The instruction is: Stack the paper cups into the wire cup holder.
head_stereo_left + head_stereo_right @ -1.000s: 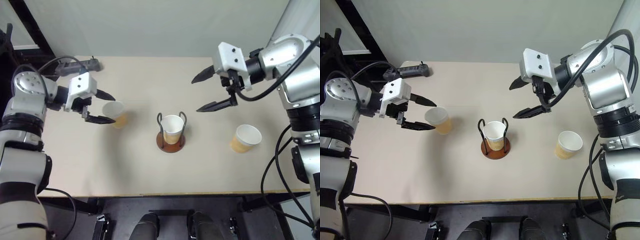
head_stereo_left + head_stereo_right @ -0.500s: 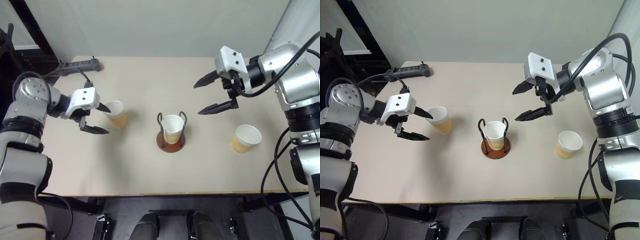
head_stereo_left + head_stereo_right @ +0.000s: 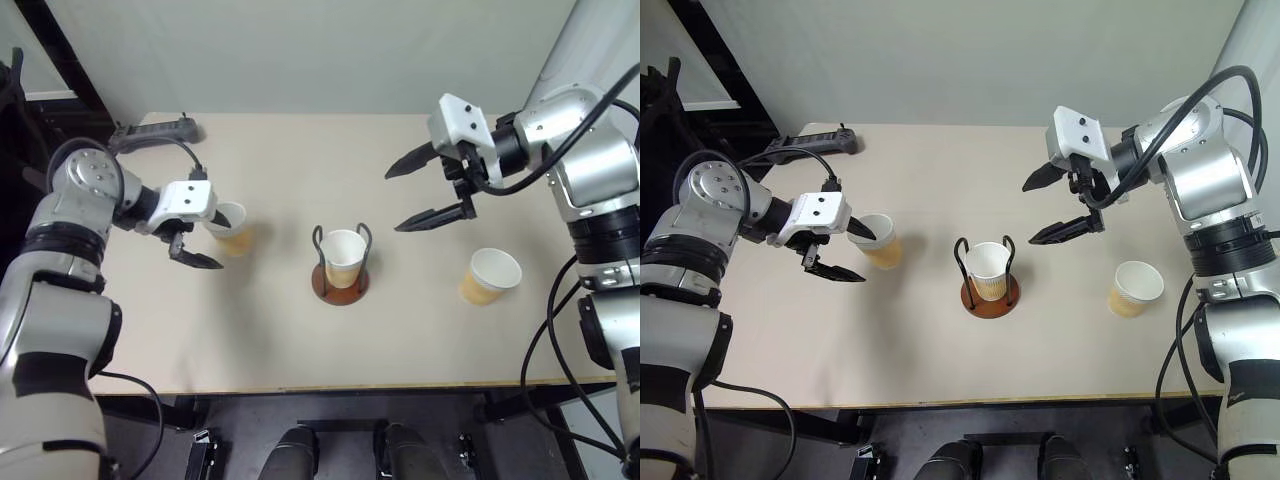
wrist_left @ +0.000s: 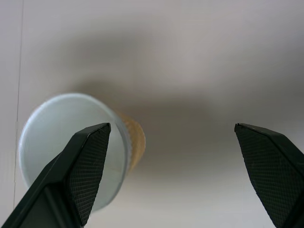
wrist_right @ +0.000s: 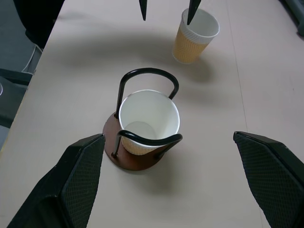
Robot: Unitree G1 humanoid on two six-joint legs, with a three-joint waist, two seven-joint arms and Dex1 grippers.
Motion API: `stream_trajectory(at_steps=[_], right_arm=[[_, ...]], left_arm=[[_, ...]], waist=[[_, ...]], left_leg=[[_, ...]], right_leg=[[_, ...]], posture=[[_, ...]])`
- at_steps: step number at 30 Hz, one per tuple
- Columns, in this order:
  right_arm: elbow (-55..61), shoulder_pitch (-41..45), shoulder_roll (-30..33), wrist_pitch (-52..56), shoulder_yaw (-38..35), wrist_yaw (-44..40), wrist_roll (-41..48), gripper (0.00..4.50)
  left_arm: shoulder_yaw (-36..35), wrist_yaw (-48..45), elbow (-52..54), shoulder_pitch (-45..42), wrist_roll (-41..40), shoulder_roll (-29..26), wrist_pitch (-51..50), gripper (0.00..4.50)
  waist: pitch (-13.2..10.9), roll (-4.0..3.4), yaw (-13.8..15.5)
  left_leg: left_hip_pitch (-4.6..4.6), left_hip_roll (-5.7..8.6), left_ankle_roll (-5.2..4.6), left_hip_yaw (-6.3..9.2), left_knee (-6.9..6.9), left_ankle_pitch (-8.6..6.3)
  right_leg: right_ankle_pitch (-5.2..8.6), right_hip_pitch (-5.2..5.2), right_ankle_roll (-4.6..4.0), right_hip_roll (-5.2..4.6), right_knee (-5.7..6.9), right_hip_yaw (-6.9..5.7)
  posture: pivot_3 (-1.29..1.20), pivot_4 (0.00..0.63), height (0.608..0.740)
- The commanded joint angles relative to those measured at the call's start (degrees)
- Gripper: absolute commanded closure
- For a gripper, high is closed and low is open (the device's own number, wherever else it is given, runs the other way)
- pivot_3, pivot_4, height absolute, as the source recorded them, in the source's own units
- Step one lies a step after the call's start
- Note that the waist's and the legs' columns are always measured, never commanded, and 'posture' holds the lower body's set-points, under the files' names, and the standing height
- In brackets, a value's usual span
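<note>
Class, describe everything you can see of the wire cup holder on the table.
The wire cup holder has a round reddish-brown disc base, seemingly wood, and two upright dark wire loops. It stands upright near the middle of the pale table, resting on it. One paper cup, white inside and tan outside, sits upright between the loops. Nothing else touches it.
</note>
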State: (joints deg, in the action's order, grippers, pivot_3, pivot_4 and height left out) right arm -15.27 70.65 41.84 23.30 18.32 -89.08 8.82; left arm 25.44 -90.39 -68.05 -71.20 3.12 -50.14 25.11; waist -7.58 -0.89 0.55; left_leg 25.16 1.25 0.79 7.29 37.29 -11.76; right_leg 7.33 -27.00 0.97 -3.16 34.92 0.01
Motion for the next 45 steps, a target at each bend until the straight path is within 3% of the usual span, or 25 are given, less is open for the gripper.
stream_trajectory(at_steps=[1, 16, 28, 45], right_arm=[[2.26, 0.25, 0.42, 0.35, -2.27, -0.05, 1.02, 0.03], [2.26, -0.85, -0.98, 0.69, -4.37, 2.67, 2.44, 0.03], [-8.24, -1.44, -3.85, -6.75, -8.36, 6.34, 2.82, 0.03], [-8.72, -6.62, -1.75, -18.45, -9.83, -2.70, 4.64, 0.03]], left_arm=[[-2.21, -0.46, -1.20, -1.41, 2.62, -0.07, 1.51, 0.00], [-4.89, 5.50, -3.95, -0.91, 9.55, 1.01, 3.63, 0.00], [-6.91, 4.93, -4.11, -0.55, 10.42, 1.61, 4.05, 0.00], [-8.31, 4.08, -4.33, 0.12, 10.96, 2.21, 4.16, 0.00]], waist=[[0.00, 0.00, 0.03], [0.01, 0.01, 0.03], [0.02, 0.03, 0.03], [0.02, 0.03, 0.01]], left_leg=[[0.00, 0.02, 0.00, -0.01, 0.00, 0.00], [-0.01, 0.03, -0.01, -0.02, 0.02, 0.00], [-0.03, -0.02, -0.01, -0.05, 0.08, 0.00], [-0.05, -0.01, -0.01, -0.13, 0.12, 0.01]], right_leg=[[0.00, 0.01, 0.00, 0.01, 0.01, 0.00], [-0.02, -0.01, -0.01, 0.00, 0.02, -0.01], [-0.13, -0.01, -0.03, -0.02, 0.01, 0.01], [-0.21, 0.01, -0.07, -0.01, 0.01, 0.00]], posture=[[0.00, 0.150, 0.740], [0.00, 0.150, 0.740], [0.00, 0.150, 0.740], [0.00, 0.150, 0.740]])
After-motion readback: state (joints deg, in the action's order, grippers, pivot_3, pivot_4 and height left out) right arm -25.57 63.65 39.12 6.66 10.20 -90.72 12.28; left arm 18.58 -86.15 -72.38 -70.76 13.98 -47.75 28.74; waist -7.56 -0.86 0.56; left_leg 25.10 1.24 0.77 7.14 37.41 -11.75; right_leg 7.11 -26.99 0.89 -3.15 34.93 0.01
